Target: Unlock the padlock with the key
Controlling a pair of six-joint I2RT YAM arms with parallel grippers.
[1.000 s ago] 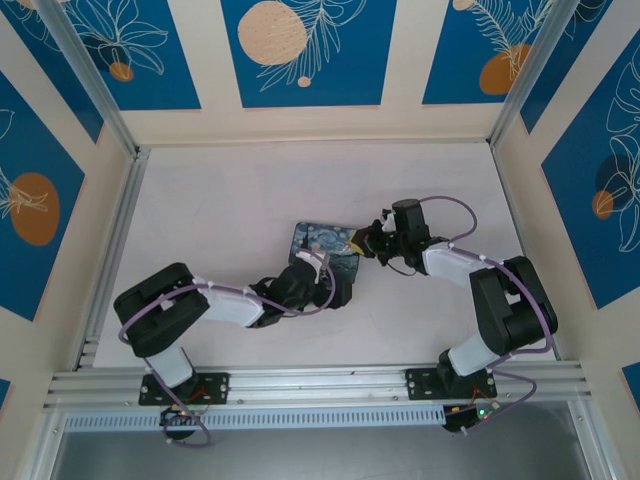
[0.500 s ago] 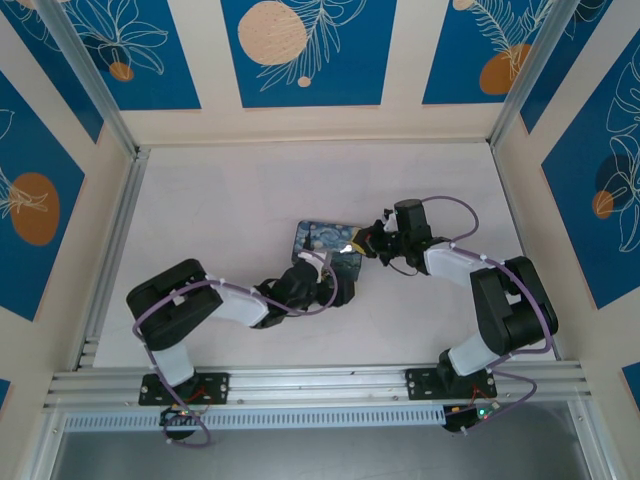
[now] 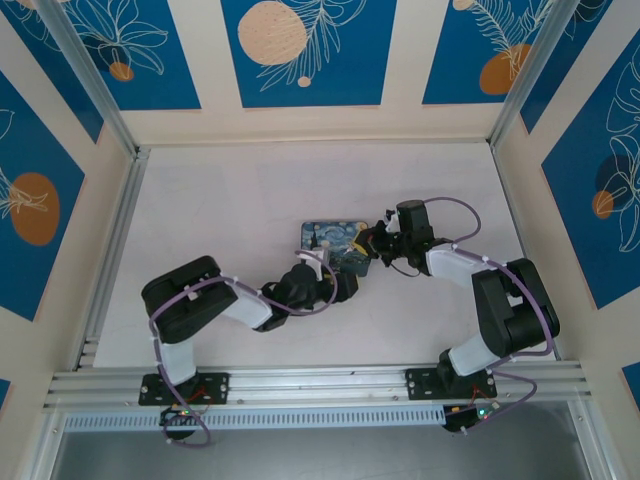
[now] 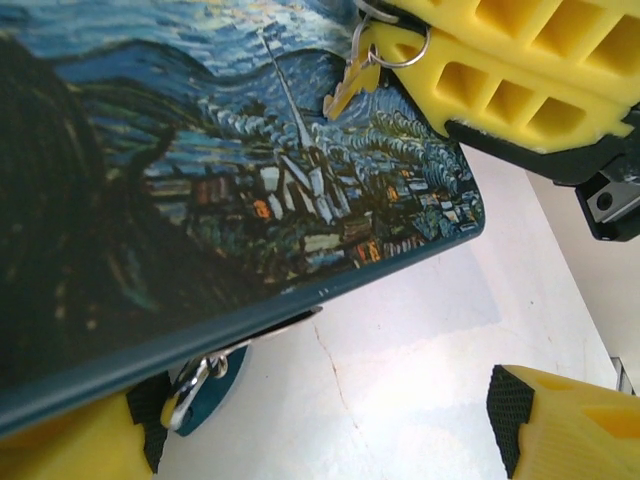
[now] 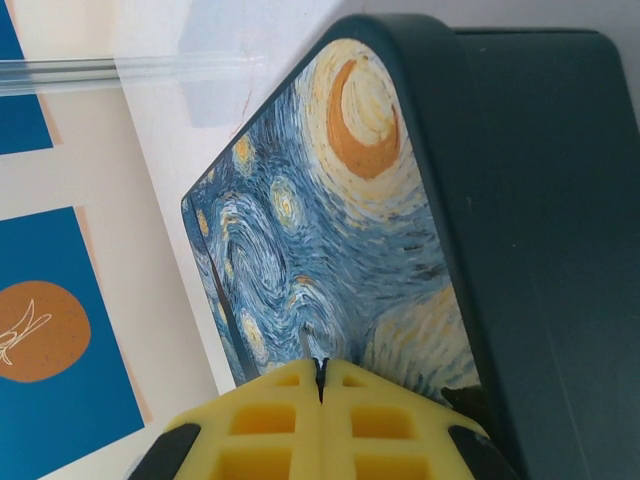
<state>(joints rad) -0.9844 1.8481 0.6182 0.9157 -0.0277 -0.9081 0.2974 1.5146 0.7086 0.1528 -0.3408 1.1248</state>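
Note:
The padlock (image 4: 196,386), a small bluish body with a metal shackle, hangs from the metal clasp at the near edge of the painted box (image 4: 230,190). My left gripper (image 4: 320,435) is open. Its left finger (image 4: 70,445) sits right beside the padlock and its right finger (image 4: 570,425) stands far off over bare table. My right gripper (image 5: 320,385) is shut on the key (image 4: 347,88), which hangs from a small ring (image 4: 400,45) at its yellow fingertips over the box lid. From above, both grippers (image 3: 335,278) (image 3: 372,243) flank the box (image 3: 330,236).
The white table (image 3: 230,210) is walled by blue-and-cream panels (image 3: 300,50) at the back and sides. An aluminium rail (image 3: 320,380) runs along the near edge. Open floor lies left and behind the box.
My left arm has swung rightward and closer under the box, its jaws narrowing a little. The box has shifted slightly right. The right gripper has stayed shut by the box.

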